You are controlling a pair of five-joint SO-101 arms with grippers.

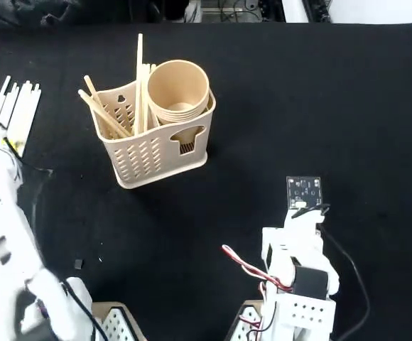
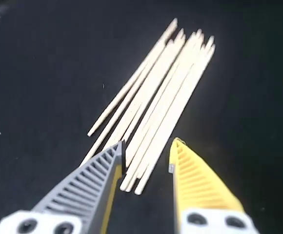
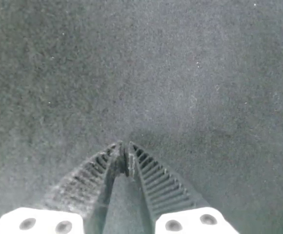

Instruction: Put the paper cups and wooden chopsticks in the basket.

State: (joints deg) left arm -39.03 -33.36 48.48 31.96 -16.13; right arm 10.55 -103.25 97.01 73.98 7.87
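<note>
Black cloth covers the counter. One beige perforated basket stands upright on it, divided into two compartments. The compartment nearer the right arm holds one nested stack of cups, mouth up, with at least four rims showing; the exact count is unclear. The other compartment holds about six stowed chopsticks, some upright, some tilted outward over the rim.

Roughly ten loose chopsticks lie flat on the cloth in one near-parallel bundle, well apart from the basket. They overlap, so no exact count is possible. In the high view the left arm covers their near ends.

Left pincer: wide, holding nothing. Its grey finger and yellow finger sit on either side of only some of the bundle's near ends. The grey tip is over the bundle's middle sticks; whether it touches them cannot be told.

Right pincer: tips pressed together, holding nothing, above bare cloth. The right arm is folded near its base, with red and white wires looping at its side. It is well apart from the basket and bundle.
</note>
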